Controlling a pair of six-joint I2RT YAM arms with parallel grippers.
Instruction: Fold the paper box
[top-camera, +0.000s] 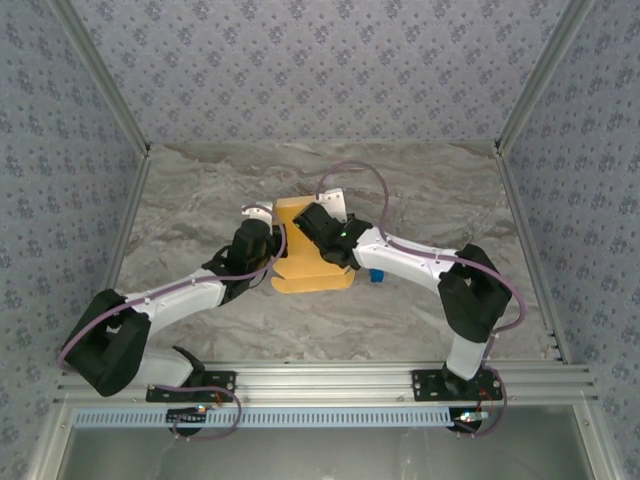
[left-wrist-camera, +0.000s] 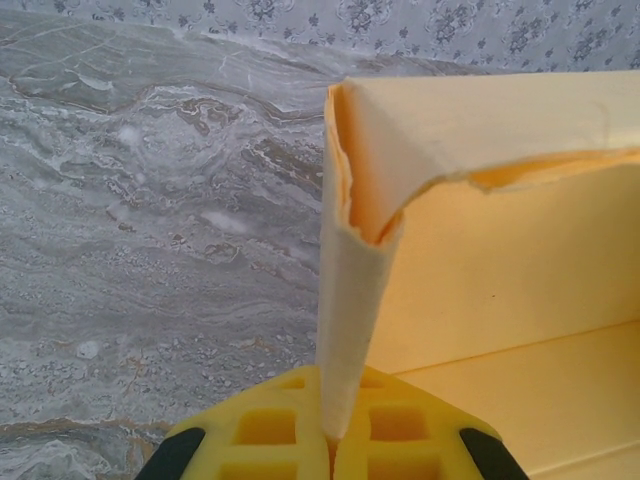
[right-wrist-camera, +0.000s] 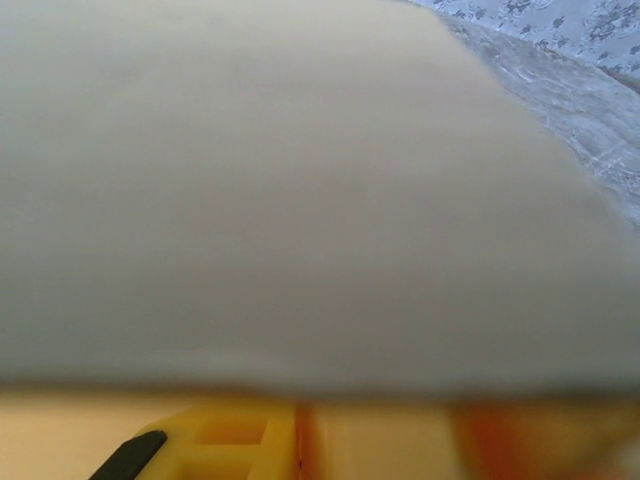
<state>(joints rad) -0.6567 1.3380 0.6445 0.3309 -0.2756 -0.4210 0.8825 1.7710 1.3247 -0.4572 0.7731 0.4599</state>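
The paper box (top-camera: 310, 272) is yellow-orange cardboard, partly folded, at the middle of the marble table. My left gripper (top-camera: 272, 238) is at its left side and my right gripper (top-camera: 312, 222) is over its far part. In the left wrist view a raised side wall of the paper box (left-wrist-camera: 500, 280) stands upright, and its folded corner edge runs down into my left gripper (left-wrist-camera: 340, 442), which is shut on it. In the right wrist view a blurred panel of the paper box (right-wrist-camera: 300, 200) lies very close to the lens, above my right gripper (right-wrist-camera: 297, 440), whose yellow fingers are partly open at the cardboard.
A tiny blue block (top-camera: 377, 276) lies just right of the box, under the right forearm. Patterned walls enclose the table (top-camera: 200, 200) at the left, back and right. An aluminium rail (top-camera: 320, 380) runs along the near edge.
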